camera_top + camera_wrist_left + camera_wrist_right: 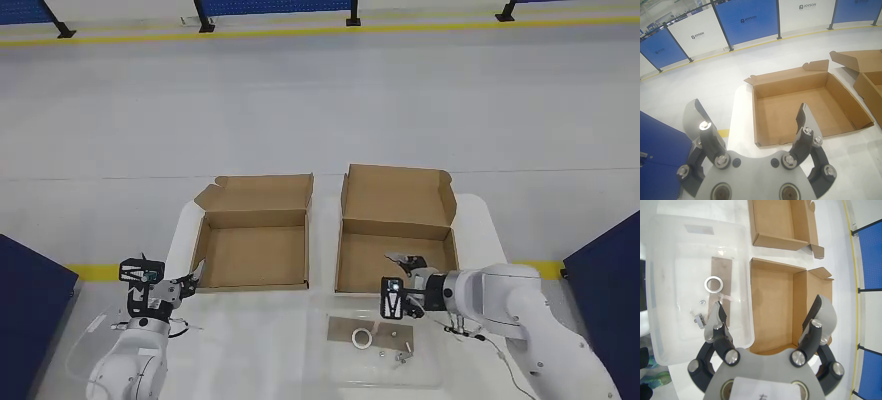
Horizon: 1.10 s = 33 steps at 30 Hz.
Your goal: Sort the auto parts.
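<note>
Metal parts — ring (713, 284), nut (702, 302), block (700, 321) — lie in the tub (742, 247). Left gripper (749, 102) and right gripper (768, 300) are wide apart, empty. That tiny nut might slip out because it is so small.

A yellow line (420, 24) is running across the pale floor (300, 110); blue and white partition panels (745, 20) are standing behind it.

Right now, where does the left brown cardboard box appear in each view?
Top view: the left brown cardboard box sits on the white table.
Left wrist view: this box lies just beyond the open left claw.
Right wrist view: this box lies past the right brown cardboard box.
Shared landmark: that right box.
</note>
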Available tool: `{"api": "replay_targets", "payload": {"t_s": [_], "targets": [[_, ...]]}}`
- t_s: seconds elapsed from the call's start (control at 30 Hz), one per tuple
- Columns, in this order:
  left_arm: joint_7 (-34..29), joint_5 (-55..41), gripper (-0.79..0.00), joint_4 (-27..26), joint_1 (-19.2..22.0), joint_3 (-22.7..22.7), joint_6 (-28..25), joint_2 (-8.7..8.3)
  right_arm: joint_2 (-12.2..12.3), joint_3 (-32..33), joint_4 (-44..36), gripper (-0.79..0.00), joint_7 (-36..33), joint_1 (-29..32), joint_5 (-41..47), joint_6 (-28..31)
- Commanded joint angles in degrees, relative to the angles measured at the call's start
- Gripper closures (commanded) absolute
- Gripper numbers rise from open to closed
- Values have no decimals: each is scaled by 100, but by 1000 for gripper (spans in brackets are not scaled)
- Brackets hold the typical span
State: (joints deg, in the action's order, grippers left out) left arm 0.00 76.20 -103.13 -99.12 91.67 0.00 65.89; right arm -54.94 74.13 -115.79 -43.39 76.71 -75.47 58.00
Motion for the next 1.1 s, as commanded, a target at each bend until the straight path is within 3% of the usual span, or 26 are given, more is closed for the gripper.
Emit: {"api": "replay_targets", "payload": {"t_s": [0.0,0.37,0.7,1.07], "targets": [[0,0,-785,0,0,0,0,0,35,-78,9,-785,-264,-87,141,0],[0,0,-785,0,0,0,0,0,95,-259,-10,-785,-285,-165,302,0],[0,0,-785,0,0,0,0,0,716,-1462,585,-785,-380,-1079,538,-90],[0,0,-785,0,0,0,0,0,720,-1461,553,-785,-245,-1076,583,-13]]}}
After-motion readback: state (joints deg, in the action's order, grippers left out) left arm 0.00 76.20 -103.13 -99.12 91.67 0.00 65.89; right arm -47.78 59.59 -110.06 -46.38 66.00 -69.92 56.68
